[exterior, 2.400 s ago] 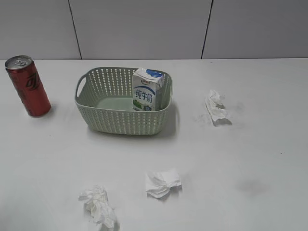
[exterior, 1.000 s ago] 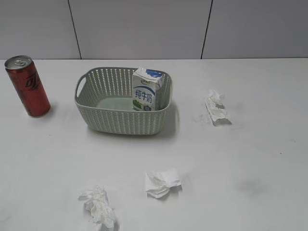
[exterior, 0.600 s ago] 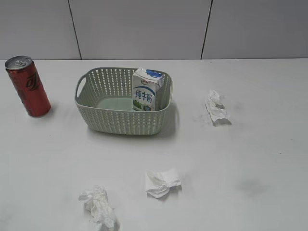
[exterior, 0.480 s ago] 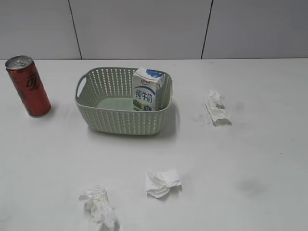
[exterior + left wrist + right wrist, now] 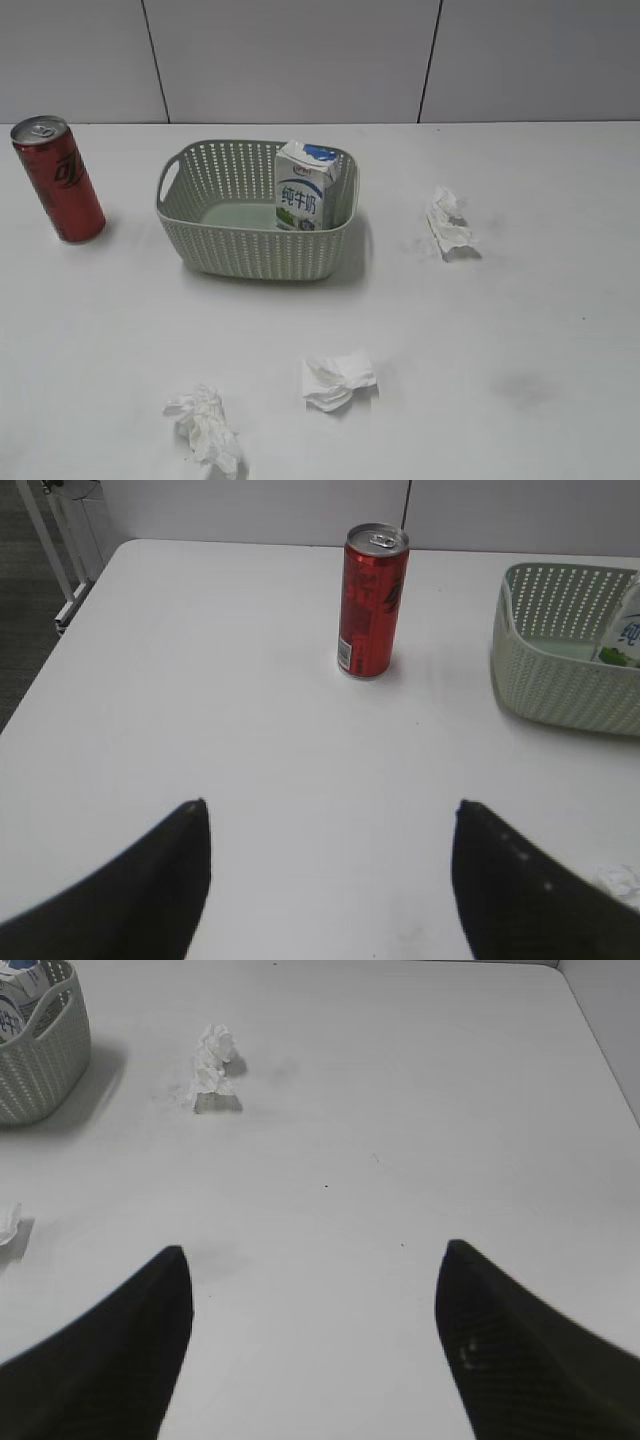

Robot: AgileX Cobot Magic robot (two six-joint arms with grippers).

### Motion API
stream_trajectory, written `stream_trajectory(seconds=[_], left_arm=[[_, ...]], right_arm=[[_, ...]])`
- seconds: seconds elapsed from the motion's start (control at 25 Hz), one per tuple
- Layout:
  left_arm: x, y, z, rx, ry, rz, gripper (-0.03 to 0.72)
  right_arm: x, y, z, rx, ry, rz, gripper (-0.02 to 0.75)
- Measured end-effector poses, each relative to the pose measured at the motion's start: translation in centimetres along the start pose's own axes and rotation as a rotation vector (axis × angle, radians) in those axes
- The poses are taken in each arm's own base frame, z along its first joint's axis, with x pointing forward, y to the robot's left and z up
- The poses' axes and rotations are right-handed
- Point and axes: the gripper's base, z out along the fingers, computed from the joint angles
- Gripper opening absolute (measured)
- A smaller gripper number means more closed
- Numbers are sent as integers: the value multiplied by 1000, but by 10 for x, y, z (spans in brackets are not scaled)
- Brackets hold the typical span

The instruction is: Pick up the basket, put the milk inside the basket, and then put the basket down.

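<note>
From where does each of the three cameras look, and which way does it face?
Exterior view: raised at the front, slanting down at the basket holding the milk; no robot part shows.
Left wrist view: low, facing the red can; left gripper open.
Right wrist view: low, facing a crumpled tissue; right gripper open.
All three show the basket.

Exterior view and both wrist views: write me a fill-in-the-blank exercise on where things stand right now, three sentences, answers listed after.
1. The small white gable-top milk carton with blue characters stands upright inside the ____.
2. The pale sage-green perforated plastic basket rests on the white table, and the red soda can stands to its ____ in the exterior view.
3. The number of crumpled white tissues on the table in the exterior view is ____.

Missing words: basket; left; three
</note>
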Motion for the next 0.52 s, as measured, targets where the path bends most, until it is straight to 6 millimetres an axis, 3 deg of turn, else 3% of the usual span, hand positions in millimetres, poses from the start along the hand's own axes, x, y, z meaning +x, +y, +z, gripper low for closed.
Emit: stream_trajectory(seconds=[0.52], left_arm=[[0, 0, 0, 0, 0, 1, 574]], right_arm=[[0, 0, 0, 0, -1, 0, 575]])
